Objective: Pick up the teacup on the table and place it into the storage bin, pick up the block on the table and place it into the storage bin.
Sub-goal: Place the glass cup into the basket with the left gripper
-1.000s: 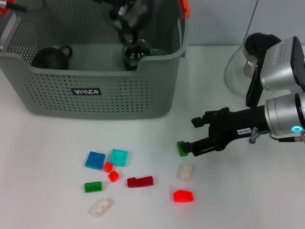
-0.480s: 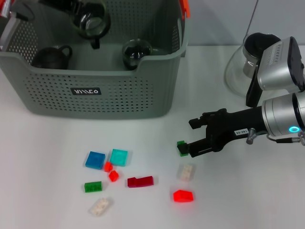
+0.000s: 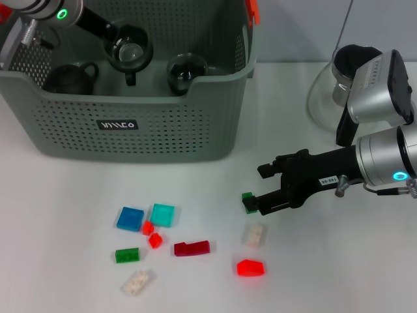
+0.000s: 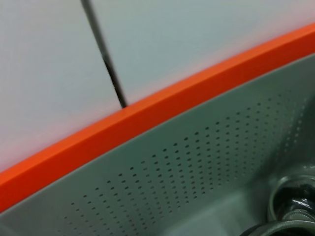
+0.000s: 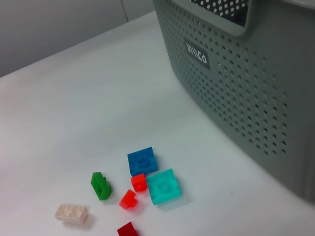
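The right tool (image 3: 253, 203) hovers open over a small dark-green plastic block (image 3: 247, 202) on the white desk (image 3: 78, 274), well short of the grey-green perforated storage bin (image 3: 130, 140). A shallow grip could let the block twist free in transit. The left tool (image 3: 127, 52) hangs inside the bin at a dark glass teacup (image 3: 128, 47) — seemingly gripping it, though I cannot tell.

From my seat, the bare white table (image 3: 78, 189) between the storage bin (image 3: 163, 130) and the scattered blocks gives a clear lane running left to right. To the far right, the glass carafe (image 3: 332, 91) crowds the right arm. The bin's open top is partly taken by the left gripper (image 3: 127, 52), a dark teapot (image 3: 68, 78) and a glass cup (image 3: 186, 70).
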### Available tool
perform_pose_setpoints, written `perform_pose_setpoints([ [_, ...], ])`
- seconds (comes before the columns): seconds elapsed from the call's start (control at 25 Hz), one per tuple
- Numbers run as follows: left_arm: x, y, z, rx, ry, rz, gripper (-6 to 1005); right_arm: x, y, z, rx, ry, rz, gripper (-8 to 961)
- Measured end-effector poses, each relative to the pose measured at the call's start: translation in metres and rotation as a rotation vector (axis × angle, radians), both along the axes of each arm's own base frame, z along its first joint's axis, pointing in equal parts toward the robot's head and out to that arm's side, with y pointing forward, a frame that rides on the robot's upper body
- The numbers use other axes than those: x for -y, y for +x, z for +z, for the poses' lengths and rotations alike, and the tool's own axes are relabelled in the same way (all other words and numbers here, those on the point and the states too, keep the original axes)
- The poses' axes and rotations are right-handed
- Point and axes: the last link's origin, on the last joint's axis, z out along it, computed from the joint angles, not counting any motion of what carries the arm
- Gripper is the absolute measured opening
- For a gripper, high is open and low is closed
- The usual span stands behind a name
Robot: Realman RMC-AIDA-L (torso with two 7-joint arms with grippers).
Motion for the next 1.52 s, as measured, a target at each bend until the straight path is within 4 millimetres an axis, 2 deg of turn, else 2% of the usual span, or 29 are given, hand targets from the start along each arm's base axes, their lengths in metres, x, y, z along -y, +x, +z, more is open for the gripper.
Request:
perform_pose_setpoints([
  [0.76,0.004,-0.011,-0.024,-0.051,-0.003,-0.033,39,-0.001,0.001,0.0,0.006,0.005,0.002,893],
  [1.32,0.008,-0.017,-0.026,-0.053,-0.001,-0.027,42,-0.001,0.001,0.0,0.006,0.006,0.002,892],
  [1.52,0.008,-0.018,-0.024,-0.042,0.006,-0.018,206,-0.001,0.001,0.0,0.006,0.006,0.0,892],
])
